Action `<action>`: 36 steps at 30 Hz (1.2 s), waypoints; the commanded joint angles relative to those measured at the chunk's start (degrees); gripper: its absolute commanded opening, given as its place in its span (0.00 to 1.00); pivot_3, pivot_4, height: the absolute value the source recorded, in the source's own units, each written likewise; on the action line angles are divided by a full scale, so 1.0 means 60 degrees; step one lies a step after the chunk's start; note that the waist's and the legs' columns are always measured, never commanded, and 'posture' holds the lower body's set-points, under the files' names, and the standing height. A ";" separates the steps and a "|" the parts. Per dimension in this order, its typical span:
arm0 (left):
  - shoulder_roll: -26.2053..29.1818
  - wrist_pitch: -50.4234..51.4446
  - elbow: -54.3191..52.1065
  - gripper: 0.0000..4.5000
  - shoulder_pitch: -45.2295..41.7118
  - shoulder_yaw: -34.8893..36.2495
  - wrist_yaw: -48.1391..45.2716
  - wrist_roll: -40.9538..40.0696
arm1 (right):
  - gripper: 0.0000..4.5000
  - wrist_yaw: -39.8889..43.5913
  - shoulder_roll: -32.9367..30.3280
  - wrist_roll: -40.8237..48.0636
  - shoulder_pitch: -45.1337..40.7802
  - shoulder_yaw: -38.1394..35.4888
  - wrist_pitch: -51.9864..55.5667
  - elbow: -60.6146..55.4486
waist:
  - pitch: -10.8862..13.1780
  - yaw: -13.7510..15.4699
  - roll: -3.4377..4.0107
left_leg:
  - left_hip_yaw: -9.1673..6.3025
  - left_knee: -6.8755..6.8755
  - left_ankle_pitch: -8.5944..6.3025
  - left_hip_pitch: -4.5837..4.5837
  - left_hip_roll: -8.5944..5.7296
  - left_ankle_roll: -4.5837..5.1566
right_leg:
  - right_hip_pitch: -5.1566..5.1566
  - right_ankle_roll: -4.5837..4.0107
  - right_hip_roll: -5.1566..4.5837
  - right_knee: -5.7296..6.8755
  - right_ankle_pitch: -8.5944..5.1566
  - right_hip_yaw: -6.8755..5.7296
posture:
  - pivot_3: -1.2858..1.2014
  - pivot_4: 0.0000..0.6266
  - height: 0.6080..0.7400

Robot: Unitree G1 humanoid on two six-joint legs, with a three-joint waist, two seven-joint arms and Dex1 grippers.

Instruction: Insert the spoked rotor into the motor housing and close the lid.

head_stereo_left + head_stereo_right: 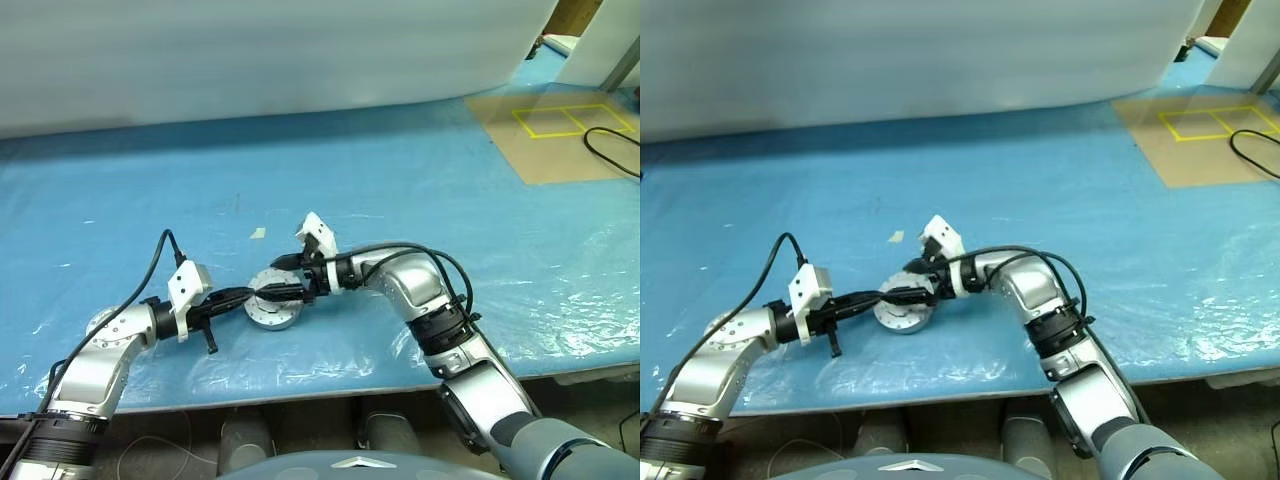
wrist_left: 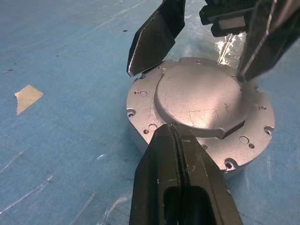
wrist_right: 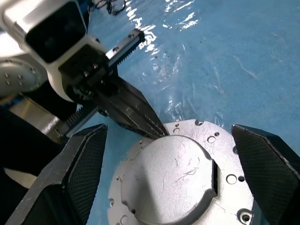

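Item: motor housing [image 1: 273, 311], a round silver body with screw holes around its flange, resting on the blue-covered tabletop [image 1: 420, 190] near its front edge, between the two hands. The lid [image 2: 199, 101], a plain raised silvery disc with fine scratches, sits on top of it; a dark slot shows at one side where the lid meets the flange. The contents cannot be seen (the lid covers the cavity).

Head views: both arms reach in toward the housing, the left from the left, the right bent round from the right. A scrap of pale tape [image 1: 258, 233] lies on the sheet behind the housing. A brown board with yellow taped squares [image 1: 560, 125] and a black cable [image 1: 610, 150] sit at the far right.

Wrist views: these give the lid's surface, the flange holes and the finger positions in close detail.

Left hand [image 2: 174, 133]: fingers pressed fully together, gripping nothing, tip at the lid's rim (contact looks likely).

Right hand [image 3: 173, 164]: fingers spread wide, one on each side of the housing, holding nothing.
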 commanded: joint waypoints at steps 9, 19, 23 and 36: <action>-0.0035 0.0044 0.0061 0.00 0.0068 -0.0340 -0.0171 0.0113 | 0.99 -0.0302 -0.0513 0.0867 -0.0510 -0.0696 0.2318 0.1118 | 0.0005 0.0023 -0.0003 | 0.0000 0.0000 0.0001 -0.0004 -0.0001 -0.0001 | -0.0002 0.0000 0.0001 0.0003 0.0000 -0.0004 | 0.52 0.24 1.00; -0.0082 -0.0037 0.0162 0.00 -0.0027 -0.0411 -0.0152 0.0163 | 0.99 -0.0275 -0.0882 0.2092 -0.0826 -0.1367 0.5177 0.1576 | 0.0005 0.0099 -0.0004 | 0.0000 0.0007 0.0001 -0.0005 -0.0001 -0.0001 | 0.0001 -0.0001 0.0000 0.0006 0.0001 -0.0006 | 0.52 0.24 1.00; -0.0098 -0.0084 0.0211 0.00 -0.0060 -0.0429 -0.0139 0.0173 | 0.99 -0.0588 -0.0617 0.2394 -0.0846 -0.1819 0.5679 0.1717 | 0.0005 0.0118 -0.0003 | 0.0000 0.0011 0.0001 -0.0005 -0.0001 -0.0001 | 0.0001 -0.0001 -0.0001 0.0008 0.0001 -0.0006 | 0.52 0.24 1.00; -0.0092 -0.0243 0.0411 0.00 -0.0174 -0.0438 -0.0127 0.0256 | 0.45 -0.1817 0.0485 0.2627 -0.0473 -0.3137 0.5460 0.1879 | 0.0008 0.0143 -0.0001 | 0.0000 0.0021 0.0002 -0.0007 0.0005 -0.0002 | -0.0007 -0.0002 -0.0001 0.0018 0.0001 -0.0008 | 0.52 0.24 1.00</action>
